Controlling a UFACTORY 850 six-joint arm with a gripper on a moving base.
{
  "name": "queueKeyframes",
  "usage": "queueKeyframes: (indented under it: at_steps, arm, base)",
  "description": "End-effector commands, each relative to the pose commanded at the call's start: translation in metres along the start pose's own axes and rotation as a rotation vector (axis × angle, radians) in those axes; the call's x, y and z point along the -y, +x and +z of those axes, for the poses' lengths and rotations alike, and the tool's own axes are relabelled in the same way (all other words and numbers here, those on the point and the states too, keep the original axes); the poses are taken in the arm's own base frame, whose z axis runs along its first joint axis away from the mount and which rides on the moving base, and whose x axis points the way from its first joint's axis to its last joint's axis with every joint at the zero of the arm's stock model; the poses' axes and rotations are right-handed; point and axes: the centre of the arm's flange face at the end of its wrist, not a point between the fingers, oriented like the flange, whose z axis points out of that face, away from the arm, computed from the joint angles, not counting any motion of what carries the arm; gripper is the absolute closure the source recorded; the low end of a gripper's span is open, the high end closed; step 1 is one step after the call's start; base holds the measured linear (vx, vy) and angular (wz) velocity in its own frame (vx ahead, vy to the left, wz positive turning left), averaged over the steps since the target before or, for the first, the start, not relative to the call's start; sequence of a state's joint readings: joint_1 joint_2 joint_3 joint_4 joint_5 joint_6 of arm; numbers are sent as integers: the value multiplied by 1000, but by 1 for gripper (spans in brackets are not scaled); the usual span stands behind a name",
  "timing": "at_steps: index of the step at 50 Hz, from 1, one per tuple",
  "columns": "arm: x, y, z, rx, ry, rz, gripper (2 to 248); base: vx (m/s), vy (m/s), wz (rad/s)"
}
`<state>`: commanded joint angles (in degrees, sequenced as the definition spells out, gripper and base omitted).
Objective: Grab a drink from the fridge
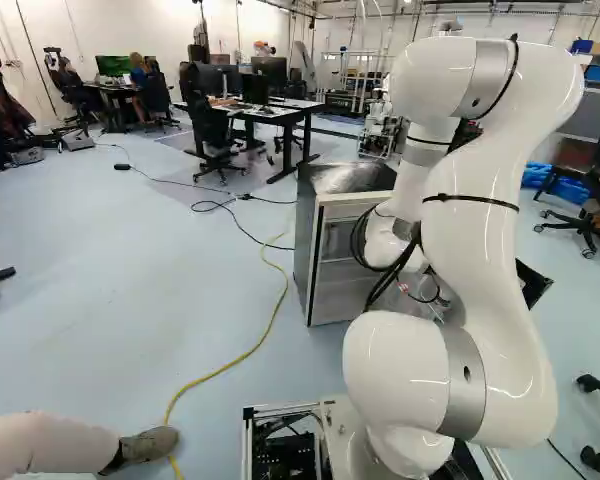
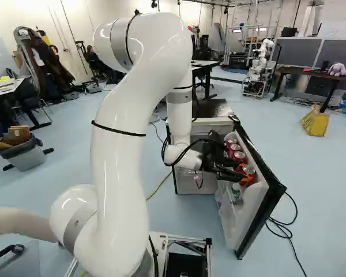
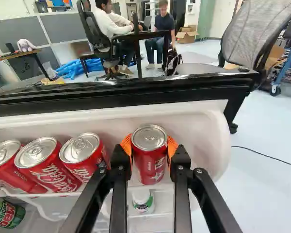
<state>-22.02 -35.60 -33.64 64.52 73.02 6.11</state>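
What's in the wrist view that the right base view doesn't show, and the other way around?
Only the wrist view: a green drink container below the red cans.

Only the right base view: the fridge cabinet, the yellow cable and the arm's white links.

Both: the open fridge door, red soda cans, a white-capped bottle and the end effector, gripping the end can.
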Motion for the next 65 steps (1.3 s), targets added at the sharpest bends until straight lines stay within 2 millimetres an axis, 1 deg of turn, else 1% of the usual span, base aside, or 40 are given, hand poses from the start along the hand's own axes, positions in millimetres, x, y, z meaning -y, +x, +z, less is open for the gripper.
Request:
queueKeyframes:
  at_steps: [16, 33, 49, 65]
  arm:
    - [-6, 2, -5, -28, 6, -11, 160]
    - [-20, 5, -18, -53, 16, -36, 160]
    - [-42, 5, -37, -59, 35, -75, 160]
    - [-61, 3, -63, -66, 80, -123, 160]
  base:
    - [0, 0, 0]
    - [0, 0, 0]
    - [0, 0, 0]
    - [0, 0, 0]
